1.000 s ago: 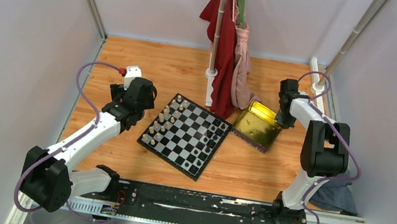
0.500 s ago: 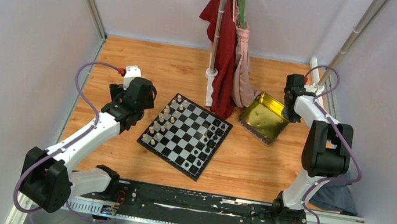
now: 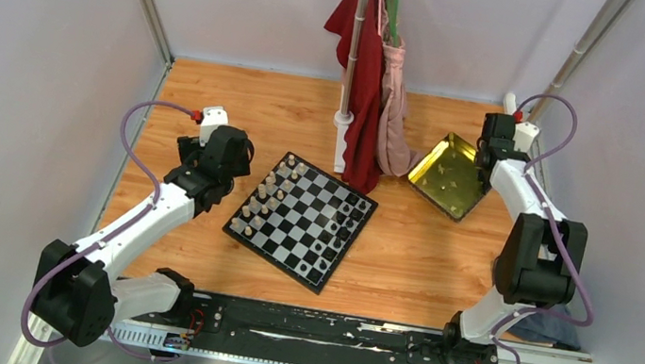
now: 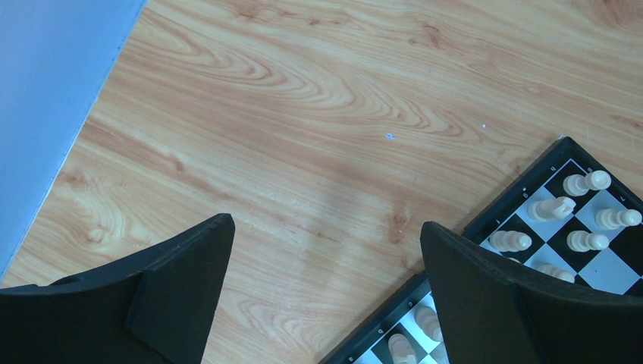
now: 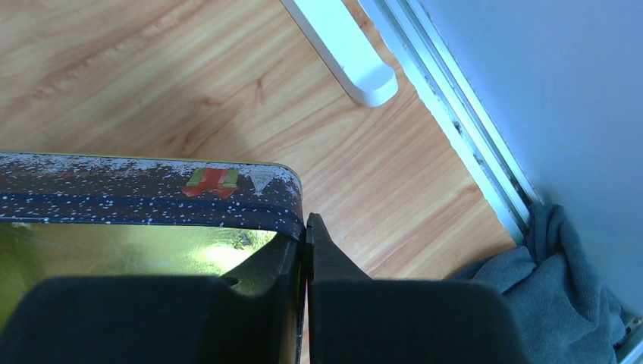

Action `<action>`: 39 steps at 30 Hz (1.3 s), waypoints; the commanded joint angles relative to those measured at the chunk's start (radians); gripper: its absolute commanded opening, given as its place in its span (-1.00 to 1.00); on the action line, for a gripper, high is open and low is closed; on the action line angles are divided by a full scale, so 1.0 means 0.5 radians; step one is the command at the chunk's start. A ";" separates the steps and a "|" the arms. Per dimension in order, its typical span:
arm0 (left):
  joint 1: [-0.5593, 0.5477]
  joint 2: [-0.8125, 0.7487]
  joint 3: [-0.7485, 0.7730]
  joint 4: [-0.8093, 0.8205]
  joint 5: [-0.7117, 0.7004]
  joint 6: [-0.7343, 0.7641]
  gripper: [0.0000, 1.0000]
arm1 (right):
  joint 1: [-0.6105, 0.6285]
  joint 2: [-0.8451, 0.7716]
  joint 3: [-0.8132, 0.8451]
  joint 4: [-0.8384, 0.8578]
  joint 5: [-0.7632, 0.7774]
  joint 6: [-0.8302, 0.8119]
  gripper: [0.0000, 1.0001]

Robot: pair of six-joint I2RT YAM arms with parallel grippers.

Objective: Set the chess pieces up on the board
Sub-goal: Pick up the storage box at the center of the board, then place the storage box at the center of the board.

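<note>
The board (image 3: 301, 221) lies at the table's centre, turned diagonally. Several tiny black chess pieces (image 3: 344, 219) stand along its right side and cream ones (image 3: 264, 198) along its left. My left gripper (image 4: 324, 221) is open over bare wood just off the board's left corner (image 4: 523, 176), with nothing between its fingers. Beyond one finger, cream pieces (image 4: 561, 208) show. My right gripper (image 5: 305, 224) is shut on the wall of the gold tin tray (image 5: 136, 199). It holds the tray (image 3: 449, 173) raised and tilted at the back right.
A pole hung with red and pink garments (image 3: 371, 94) stands just behind the board. A grey cloth (image 5: 565, 303) lies by the right wall rail. A white bar (image 5: 341, 45) runs along the floor beyond the tray. Walls close in on both sides.
My right gripper has carried the tin tray up and toward the back right, tipping it steeper. The left arm and the board have not moved.
</note>
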 commanded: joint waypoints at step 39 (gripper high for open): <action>-0.012 -0.044 0.025 -0.013 -0.046 -0.079 1.00 | -0.005 -0.500 -0.285 0.897 0.182 -0.624 -1.00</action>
